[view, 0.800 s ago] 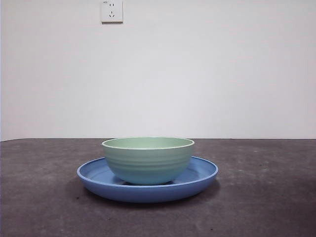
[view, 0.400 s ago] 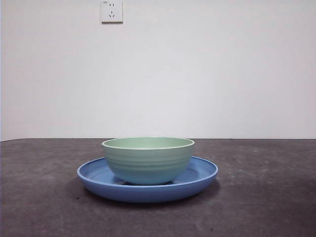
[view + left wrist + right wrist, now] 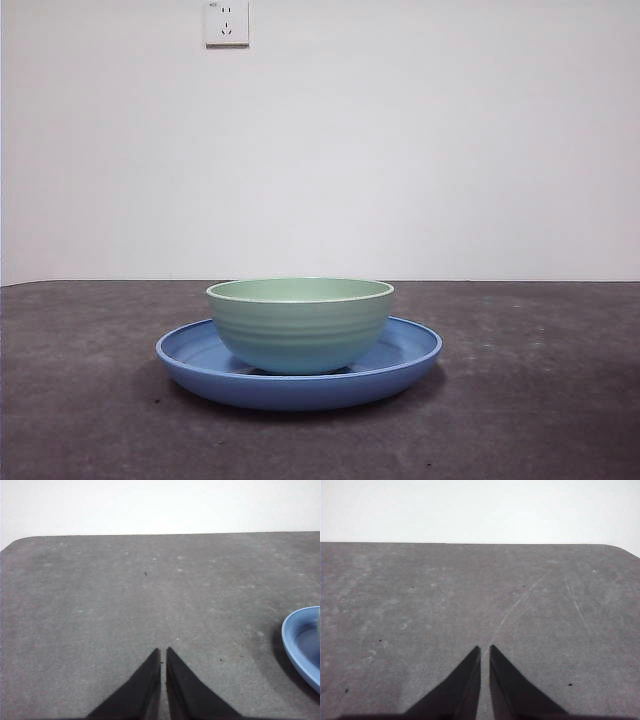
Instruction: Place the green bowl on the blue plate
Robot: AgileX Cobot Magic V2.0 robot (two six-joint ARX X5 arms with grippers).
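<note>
Left pincer (image 3: pixel 161 652): jaws together with only a hairline slit between the tips, holding nothing, above bare bench (image 3: pixel 125 595); a sliver of the blue plate's rim shows off to one side of it.
Blue plate (image 3: pixel 190 358): sits flat on the dark grey bench near the middle of the front view, its raised rim wider than the bowl on both sides.
Plate contents: the green bowl alone, resting on the plate's inner floor.
Green bowl (image 3: pixel 300 328): upright, centred on the plate; its rim is level. The inside is hidden from this low angle, so I cannot tell whether anything lies in it.
Right pincer (image 3: pixel 485 650): jaws together, tips nearly touching, clamped on nothing, over a scratched stretch of bench near a rounded far corner.
Wall: a white socket (image 3: pixel 227 22) high behind the bench.
Change from earlier frames: none; bowl and plate lie exactly as they did a second ago.
</note>
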